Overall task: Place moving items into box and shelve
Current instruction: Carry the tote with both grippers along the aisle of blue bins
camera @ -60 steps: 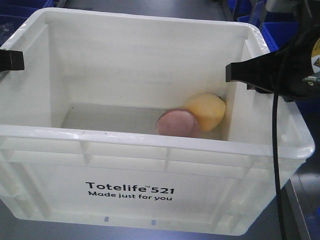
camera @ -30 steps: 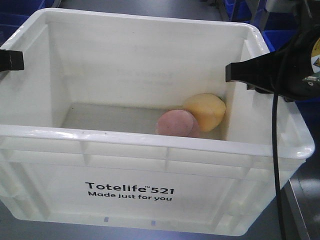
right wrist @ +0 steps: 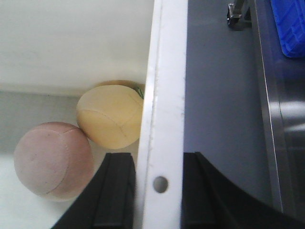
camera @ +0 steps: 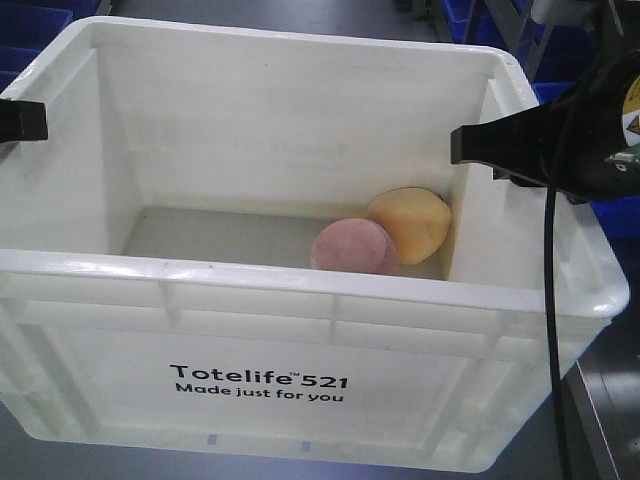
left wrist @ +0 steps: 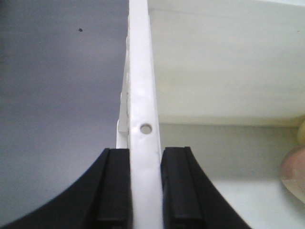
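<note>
The white box [camera: 300, 290], printed "Totelife 521", fills the front view. Two moving items lie in its right back corner on the floor: a pale yellow lump [camera: 410, 224] and, touching it, a brownish-pink lump [camera: 349, 246]. My left gripper [camera: 22, 120] is shut on the box's left rim [left wrist: 143, 95], one pad on each side of the wall. On the right rim [right wrist: 164, 95] my right gripper [camera: 478, 146] is shut the same way. In the right wrist view the yellow lump [right wrist: 110, 115] and pink lump [right wrist: 52, 160] lie just inside the inner finger [right wrist: 116, 191].
Blue plastic bins [camera: 575, 55] stand behind the box at the upper right and upper left [camera: 35, 25]. A grey surface [left wrist: 57, 95] lies beside the box. A blue bin corner [right wrist: 288, 26] and a metal edge [right wrist: 267, 119] show to the right.
The blue bins behind the box have shifted a little in the front view. Both grippers keep their hold on the rims, and the two lumps have barely moved.
</note>
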You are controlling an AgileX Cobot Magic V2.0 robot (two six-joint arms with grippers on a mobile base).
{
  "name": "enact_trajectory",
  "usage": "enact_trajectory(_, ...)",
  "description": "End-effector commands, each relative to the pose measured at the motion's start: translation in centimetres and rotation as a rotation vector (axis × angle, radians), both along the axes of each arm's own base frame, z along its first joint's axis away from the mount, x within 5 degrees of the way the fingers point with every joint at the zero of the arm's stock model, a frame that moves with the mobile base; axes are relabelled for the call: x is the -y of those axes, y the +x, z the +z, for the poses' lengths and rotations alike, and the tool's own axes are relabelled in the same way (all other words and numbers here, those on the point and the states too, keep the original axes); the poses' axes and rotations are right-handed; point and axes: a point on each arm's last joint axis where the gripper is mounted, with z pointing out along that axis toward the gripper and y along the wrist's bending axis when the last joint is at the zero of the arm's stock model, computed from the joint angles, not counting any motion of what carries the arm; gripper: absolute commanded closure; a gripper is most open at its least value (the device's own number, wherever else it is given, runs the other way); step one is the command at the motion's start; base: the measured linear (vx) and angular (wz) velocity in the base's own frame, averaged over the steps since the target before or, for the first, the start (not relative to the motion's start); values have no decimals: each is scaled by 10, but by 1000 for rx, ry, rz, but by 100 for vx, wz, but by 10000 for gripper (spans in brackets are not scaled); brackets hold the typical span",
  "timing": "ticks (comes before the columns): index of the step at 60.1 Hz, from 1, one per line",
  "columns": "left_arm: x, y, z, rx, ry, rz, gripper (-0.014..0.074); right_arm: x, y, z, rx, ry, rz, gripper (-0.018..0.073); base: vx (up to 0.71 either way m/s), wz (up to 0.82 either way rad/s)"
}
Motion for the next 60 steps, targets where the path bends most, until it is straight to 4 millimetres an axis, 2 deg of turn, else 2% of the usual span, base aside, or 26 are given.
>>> enact_trajectory(1,-4,-3,29,202,-4,-19,610,11,1,24,164,-36,0,571,28,-4)
enact_trajectory(60,-4,-3,29,202,-4,-19,610,11,1,24,164,-35,1,571,34,-4)
